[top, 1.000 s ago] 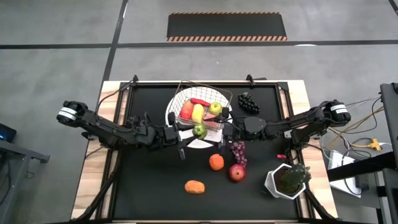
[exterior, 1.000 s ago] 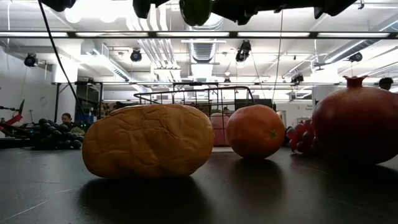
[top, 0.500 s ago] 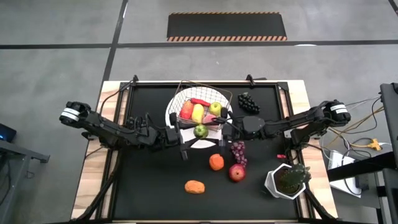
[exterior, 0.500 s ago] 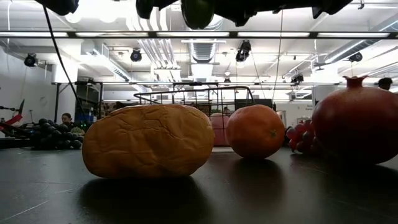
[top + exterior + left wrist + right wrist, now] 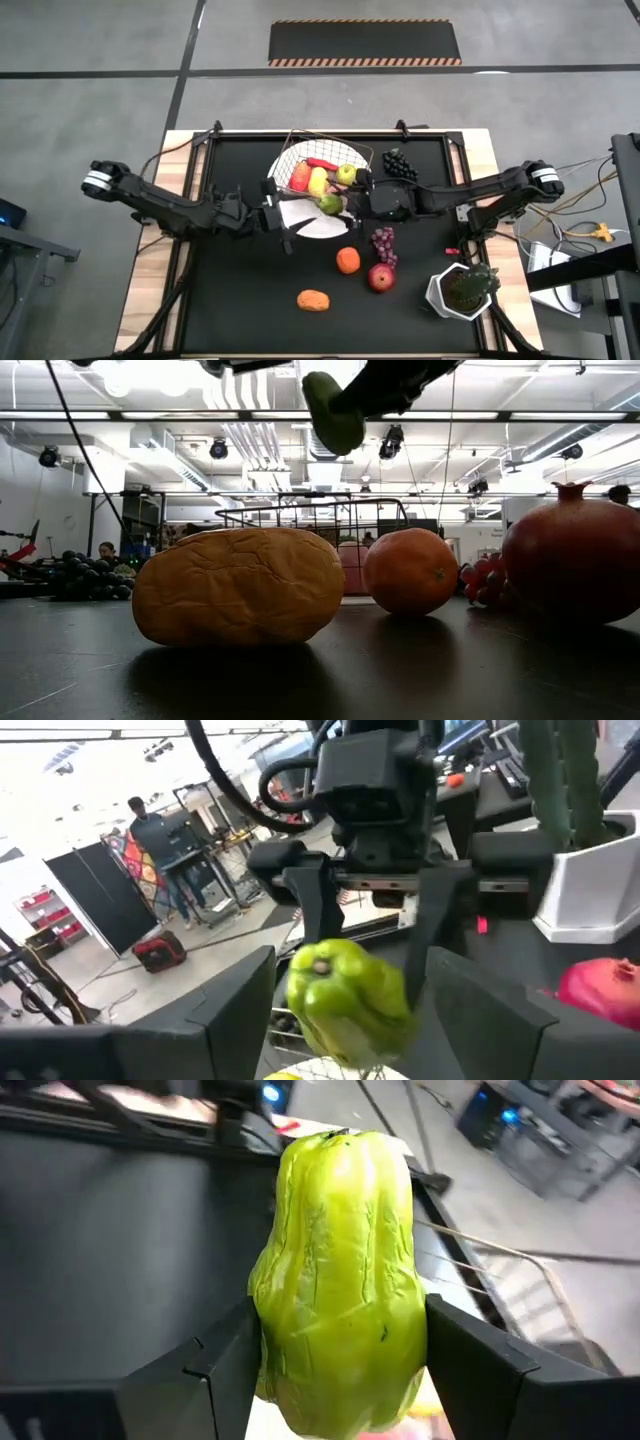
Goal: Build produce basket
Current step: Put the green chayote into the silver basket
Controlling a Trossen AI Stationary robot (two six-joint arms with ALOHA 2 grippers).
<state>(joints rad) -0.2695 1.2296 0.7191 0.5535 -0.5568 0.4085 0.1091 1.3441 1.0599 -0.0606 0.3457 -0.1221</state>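
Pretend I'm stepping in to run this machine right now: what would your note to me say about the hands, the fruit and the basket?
Right hand: shut on the green pepper, held in the air beside the basket.
Left hand: open, holding nothing, just left of the pepper over the white plate.
Done: red pepper, yellow mango, green apple and a red fruit are in the basket.
Left: drop in the green pepper, then fetch the orange, pomegranate, purple grapes, dark grapes and the wrinkled orange piece from the table.

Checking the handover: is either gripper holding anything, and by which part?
The right gripper grips the green pepper across its lower sides. The left gripper is open, holding nothing.
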